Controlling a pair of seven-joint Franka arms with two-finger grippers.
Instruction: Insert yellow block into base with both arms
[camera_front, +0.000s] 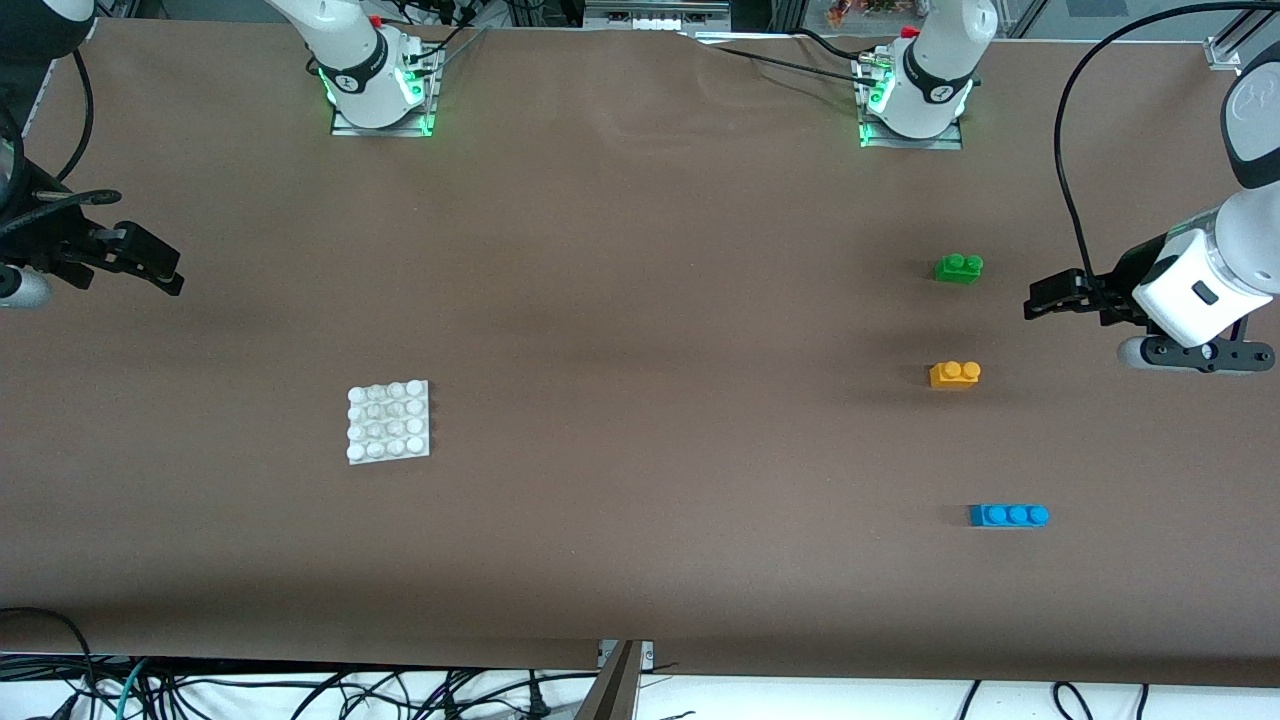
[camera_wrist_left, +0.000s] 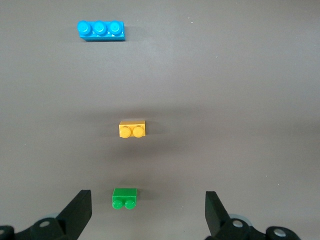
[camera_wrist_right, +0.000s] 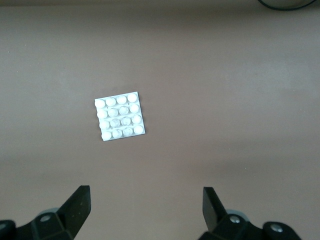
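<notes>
Hovering spread and empty, the right hand (camera_front: 165, 272) stands well apart from the base (camera_front: 388, 421), while the left hand (camera_front: 1040, 298), likewise released, hangs near the ungrasped yellow block (camera_front: 955, 374) on the bench (camera_front: 640, 300): everything remains

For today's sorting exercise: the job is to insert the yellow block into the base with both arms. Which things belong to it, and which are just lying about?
Belong to the job:
yellow block
base
left gripper, open, held above the table at its own end
right gripper, open, held above the table at its own end

Lying about:
green brick
blue brick
</notes>
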